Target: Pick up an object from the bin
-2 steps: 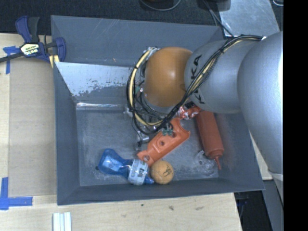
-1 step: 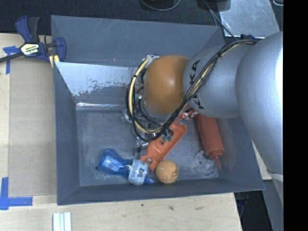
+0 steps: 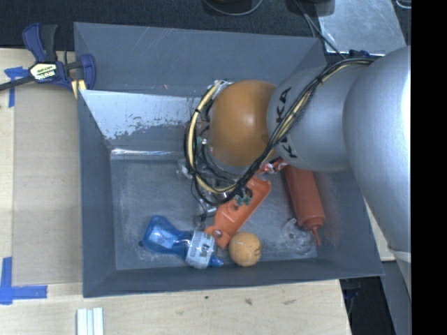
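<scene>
Down over the scuffed grey bin point(image 3: 140, 194), the claw point(image 3: 207, 211), grip impossible to tell, hangs beside an orange object point(image 3: 244, 204)

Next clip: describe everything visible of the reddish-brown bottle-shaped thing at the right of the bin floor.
The reddish-brown bottle looks like dull plastic: a round body narrowing to a thin nozzle. It lies on its side on the bin floor near the right wall, with the nozzle pointing toward the view's bottom edge. Its far end is hidden under the arm. A small clear thing lies close by its nozzle end. An orange flat piece lies to its left.
</scene>
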Motion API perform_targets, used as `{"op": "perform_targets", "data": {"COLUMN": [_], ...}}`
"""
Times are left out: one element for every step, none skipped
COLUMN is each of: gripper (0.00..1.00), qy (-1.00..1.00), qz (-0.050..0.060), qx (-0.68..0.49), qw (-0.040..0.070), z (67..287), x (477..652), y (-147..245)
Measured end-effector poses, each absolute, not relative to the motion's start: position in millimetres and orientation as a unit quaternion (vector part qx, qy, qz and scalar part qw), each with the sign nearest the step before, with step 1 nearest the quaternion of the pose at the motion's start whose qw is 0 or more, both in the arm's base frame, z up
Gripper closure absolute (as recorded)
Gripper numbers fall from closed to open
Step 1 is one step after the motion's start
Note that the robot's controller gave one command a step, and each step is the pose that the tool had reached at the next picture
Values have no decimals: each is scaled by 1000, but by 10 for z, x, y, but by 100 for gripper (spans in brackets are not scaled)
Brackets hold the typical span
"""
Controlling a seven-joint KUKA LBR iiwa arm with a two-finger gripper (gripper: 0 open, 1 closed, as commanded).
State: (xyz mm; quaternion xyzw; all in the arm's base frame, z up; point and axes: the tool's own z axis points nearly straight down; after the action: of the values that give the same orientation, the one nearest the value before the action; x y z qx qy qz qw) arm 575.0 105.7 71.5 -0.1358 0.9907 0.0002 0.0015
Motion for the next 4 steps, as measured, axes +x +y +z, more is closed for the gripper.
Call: {"op": "perform_targets", "data": {"gripper": [0, 0, 0, 0], "qy": [991, 985, 991, 977], "qz": [1, -1, 1, -2], "qx": [-135, -174, -137, -214], "qw": [1, 3, 2, 7], "z": [732, 832, 886, 1490], "x": [5752, 5729, 5415, 5538], "y": [974, 783, 344, -15]}}
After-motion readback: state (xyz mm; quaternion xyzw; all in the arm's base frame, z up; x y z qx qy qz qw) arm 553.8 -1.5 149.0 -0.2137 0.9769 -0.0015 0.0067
